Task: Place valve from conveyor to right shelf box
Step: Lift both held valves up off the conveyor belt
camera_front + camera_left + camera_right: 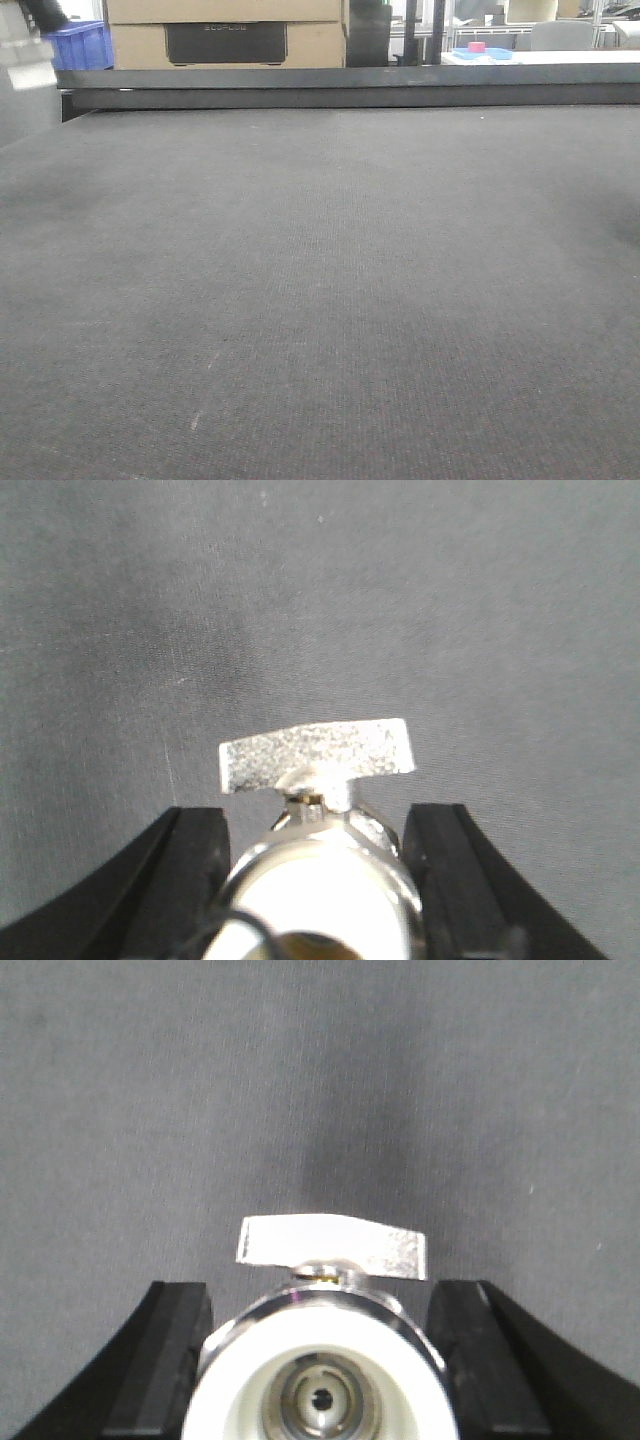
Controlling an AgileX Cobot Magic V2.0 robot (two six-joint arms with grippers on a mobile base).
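Valve pinched in right gripper, handle sticking out forward, conveyor beyond. Left gripper pinches second valve. Grasp done, seemingly; next needs carry to right shelf box, unseen.

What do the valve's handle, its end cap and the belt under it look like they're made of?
The handle looks like cast metal: silvery, grainy sheen. The end cap is probably plastic: smooth, matte white. The belt seems woven fabric or rubberised cloth: dull dark grey, fine weave visible.
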